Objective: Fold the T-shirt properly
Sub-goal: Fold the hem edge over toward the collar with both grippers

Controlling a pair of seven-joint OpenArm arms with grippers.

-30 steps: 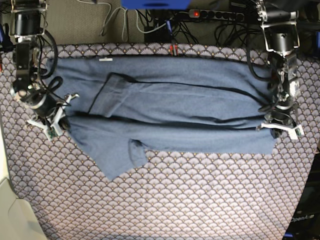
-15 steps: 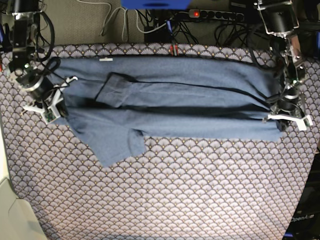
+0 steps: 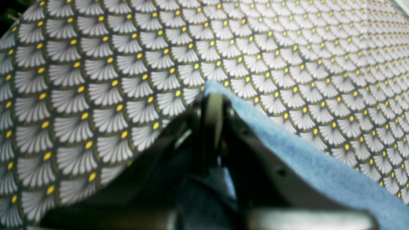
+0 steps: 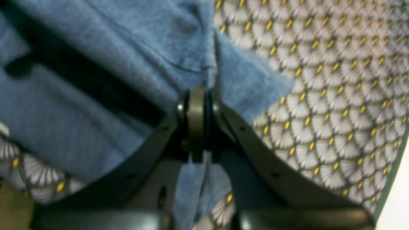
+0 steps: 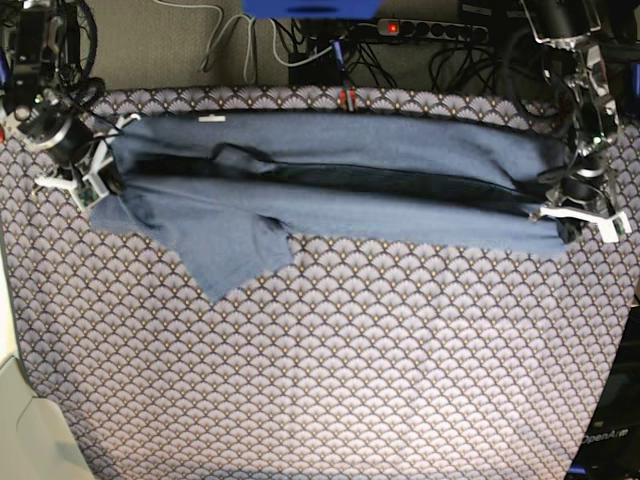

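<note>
Base view shows the soft, limp T-shirt [image 5: 340, 185] stretched across the tablecloth's [image 5: 330, 380] far side, left gripper [image 5: 580, 213] and right gripper [image 5: 85, 178] each pinching an end, sensible holds.

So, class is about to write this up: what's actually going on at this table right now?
A two-armed robot is folding a slate-blue T-shirt stretched across a scallop-patterned tablecloth. The left gripper is shut on one end of the shirt, and the right gripper is shut on the other end. Between them the cloth lies in a long band with a sleeve sticking out toward the front. The fold is not finished.
</note>
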